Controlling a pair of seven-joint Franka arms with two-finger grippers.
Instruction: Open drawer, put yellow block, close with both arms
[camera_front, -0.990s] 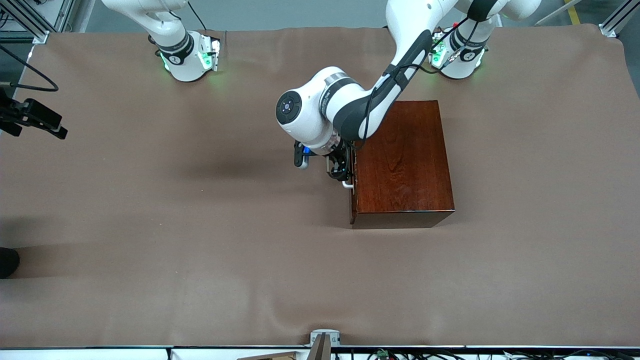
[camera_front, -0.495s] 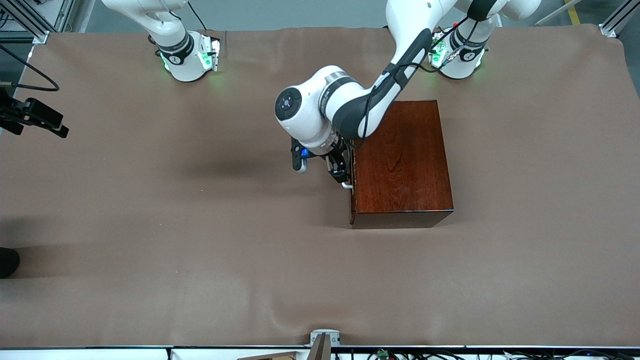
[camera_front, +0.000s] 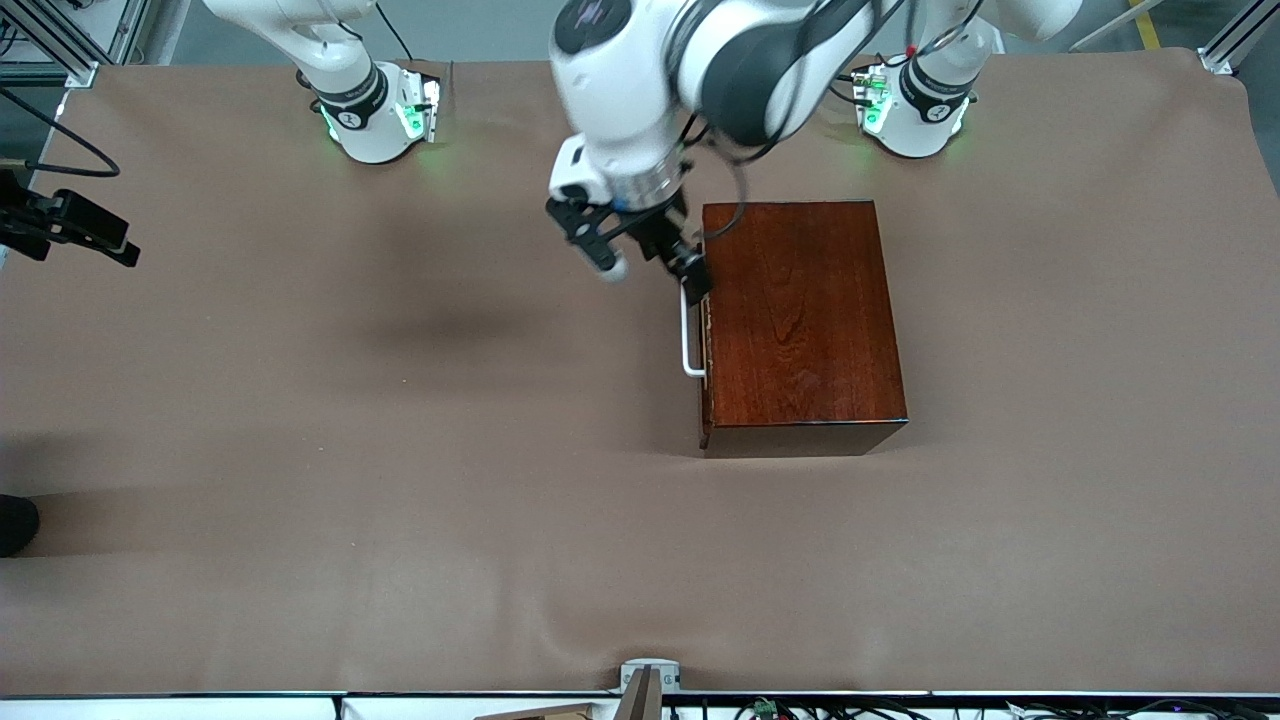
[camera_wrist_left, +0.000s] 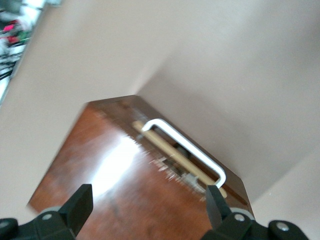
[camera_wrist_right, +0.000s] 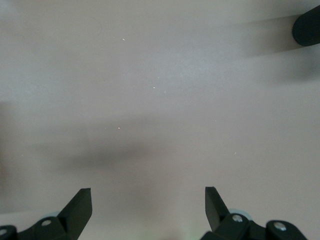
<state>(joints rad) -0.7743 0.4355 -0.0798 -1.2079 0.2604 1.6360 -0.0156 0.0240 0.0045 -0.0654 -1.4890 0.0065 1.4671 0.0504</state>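
Brown cloth is covering the whole table (camera_front: 400, 520), wrinkled slightly along the edge nearest the front camera.

Wooden box (camera_front: 805, 320): dark reddish-brown and glossy, sitting on the cloth toward the left arm's end of the table, nearer to the front camera than the left arm's base (camera_front: 915, 110).

Drawer (camera_wrist_left: 172, 157): sitting pushed into the box, its light-wood front showing only as a thin strip at the box's face. Its white bar handle (camera_front: 688, 335) is projecting from that face toward the right arm's end of the table; in the left wrist view the handle (camera_wrist_left: 185, 145) is standing clear of the box front as a long U.

Left gripper (camera_front: 650, 262): hanging in the air over the cloth just beside the box's corner, above the end of the handle that lies farther from the front camera. Its fingers (camera_wrist_left: 80, 205) are standing spread apart with nothing between them, and the wrist view is looking down past them onto the box top and handle.

Right gripper (camera_wrist_right: 148, 205): partly showing at the left edge of the front view; its own wrist camera is showing the fingers (camera_wrist_right: 80, 205) wide apart over bare cloth, holding nothing. The right arm is waiting, with its base (camera_front: 375, 115), lower links and gripper showing.

Yellow block: not showing in any view; its place cannot be told.
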